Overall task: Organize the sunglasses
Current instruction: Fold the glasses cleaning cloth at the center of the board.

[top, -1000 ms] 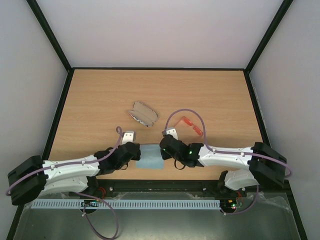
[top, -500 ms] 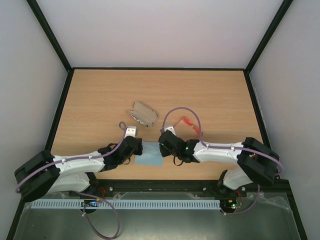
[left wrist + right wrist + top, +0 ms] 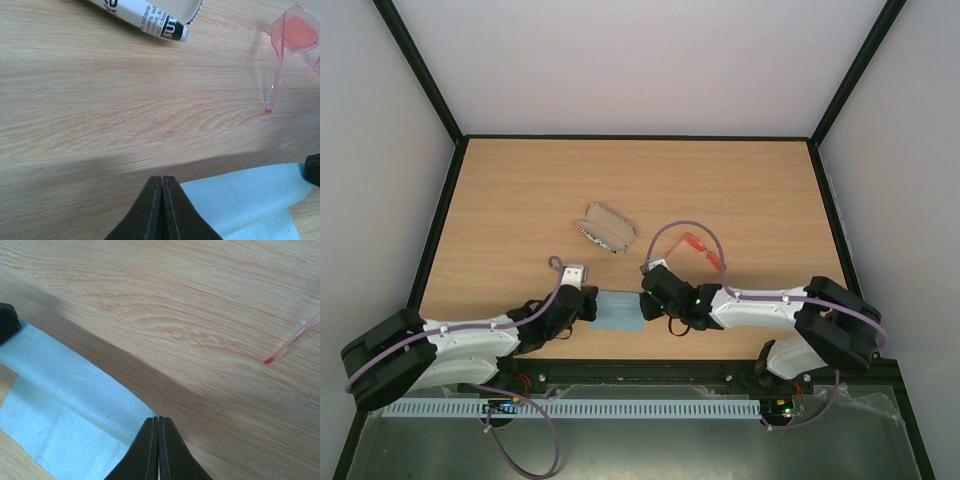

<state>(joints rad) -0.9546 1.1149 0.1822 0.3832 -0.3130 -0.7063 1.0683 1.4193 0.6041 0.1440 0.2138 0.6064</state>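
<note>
Left gripper point(image 3: 162, 178): jaws pressed together, pinching 1 corner of the square light-blue cloth point(image 3: 618, 310). Right gripper point(image 3: 158, 419): jaws likewise pressed together, pinching the opposite end of the cloth.

Light-brown wooden table point(image 3: 520, 200): carries all items. The cloth spans the gap between the 2 grippers near the table's front edge. 1 fold line shows in the right wrist view. Whether the cloth is lifted cannot be told.

Oblong case point(image 3: 608, 228) with a white printed outside lies open on the table beyond the left gripper, well apart from the cloth.

Thin-framed red-orange sunglasses point(image 3: 703, 250) with tinted lenses lie on the table right of the case, beyond the right gripper. They touch neither case nor cloth, and 1 slender temple tip points toward the cloth.
</note>
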